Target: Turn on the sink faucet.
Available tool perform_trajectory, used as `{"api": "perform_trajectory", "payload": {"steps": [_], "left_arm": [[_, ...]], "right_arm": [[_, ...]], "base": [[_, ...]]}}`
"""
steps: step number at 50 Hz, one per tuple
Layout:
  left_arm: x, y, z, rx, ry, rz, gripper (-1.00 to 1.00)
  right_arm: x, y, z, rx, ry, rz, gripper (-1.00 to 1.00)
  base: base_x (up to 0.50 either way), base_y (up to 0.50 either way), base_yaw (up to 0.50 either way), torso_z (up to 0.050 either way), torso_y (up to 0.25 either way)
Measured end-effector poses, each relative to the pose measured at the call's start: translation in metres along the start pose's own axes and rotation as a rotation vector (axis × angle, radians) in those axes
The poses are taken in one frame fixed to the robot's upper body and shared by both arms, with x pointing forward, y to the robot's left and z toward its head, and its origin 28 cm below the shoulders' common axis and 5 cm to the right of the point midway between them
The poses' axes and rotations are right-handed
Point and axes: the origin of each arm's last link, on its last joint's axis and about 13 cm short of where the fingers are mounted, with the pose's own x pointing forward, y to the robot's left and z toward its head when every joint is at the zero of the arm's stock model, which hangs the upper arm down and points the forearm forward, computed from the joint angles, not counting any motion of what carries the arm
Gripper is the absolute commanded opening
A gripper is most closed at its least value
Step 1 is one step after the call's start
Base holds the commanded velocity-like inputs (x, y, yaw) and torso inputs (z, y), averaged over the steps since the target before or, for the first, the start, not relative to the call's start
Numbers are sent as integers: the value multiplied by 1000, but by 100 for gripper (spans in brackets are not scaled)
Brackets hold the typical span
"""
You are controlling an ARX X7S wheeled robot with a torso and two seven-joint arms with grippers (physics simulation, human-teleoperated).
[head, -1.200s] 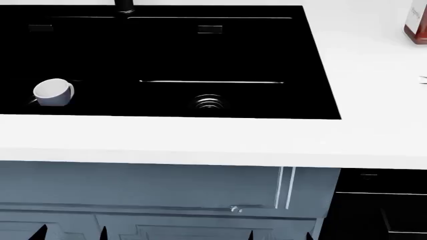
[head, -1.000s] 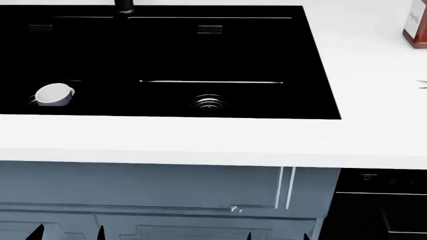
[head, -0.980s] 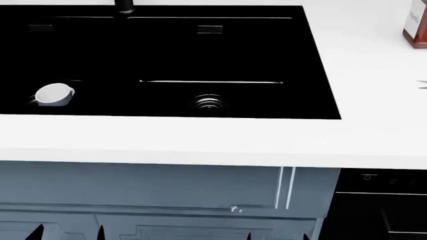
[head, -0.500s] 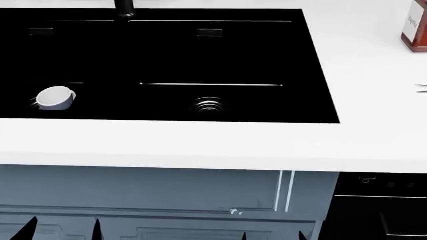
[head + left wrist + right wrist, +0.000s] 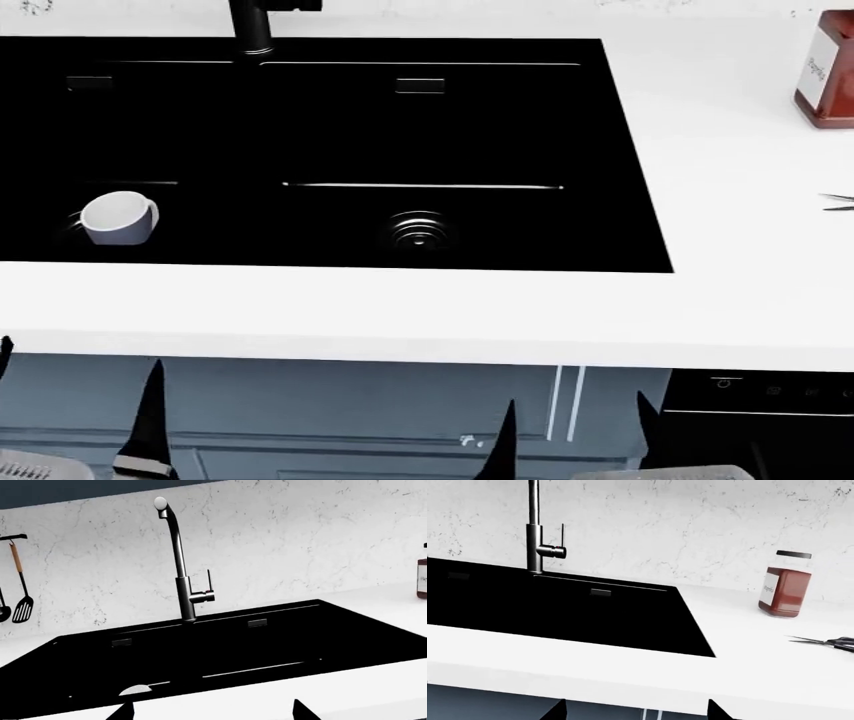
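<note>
The sink faucet (image 5: 181,590) is a tall slim dark post behind the sink, with a side stub and a thin upright lever rod (image 5: 209,581). It also shows in the right wrist view (image 5: 534,545), and only its base shows in the head view (image 5: 251,25). The sink (image 5: 400,120) is a glossy black basin with a round drain (image 5: 419,229). My left gripper (image 5: 78,400) and right gripper (image 5: 577,440) are both open and empty, low in front of the counter edge, far from the faucet.
A white cup (image 5: 118,217) lies on its side in the sink's left part. A brown jar (image 5: 825,70) and scissors (image 5: 838,200) are on the white counter (image 5: 400,310) at right. Utensils (image 5: 20,590) hang on the wall at left. A black appliance front (image 5: 761,400) is below right.
The head view has shifted, so the sink and counter sit lower in it. Both grippers' fingertips have risen higher into the bottom of the view. The cup has turned slightly.
</note>
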Motion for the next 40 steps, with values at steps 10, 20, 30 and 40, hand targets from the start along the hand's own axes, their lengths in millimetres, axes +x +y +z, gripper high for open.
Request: {"api": "perform_trajectory", "payload": {"steps": [10,20,30,40], "left_arm": [[0,8,30,23,-30,-15,100],[-2,13,41,37,-36,-11,100],[4,19,57,62,-43,-16,100],[7,24,76,74,-76,-17,100]], "right_arm": [[3,-6,30,-32,-29,7,100],[1,-8,47,-29,-50,12,100],[4,-11,67,-44,-66,7,100],[10,-13,90,-81,-95,2,100]], "base": [[6,300,0,50,34],[18,500,0,50,36],[3,50,0,50,38],[228,0,0,50,37]]}}
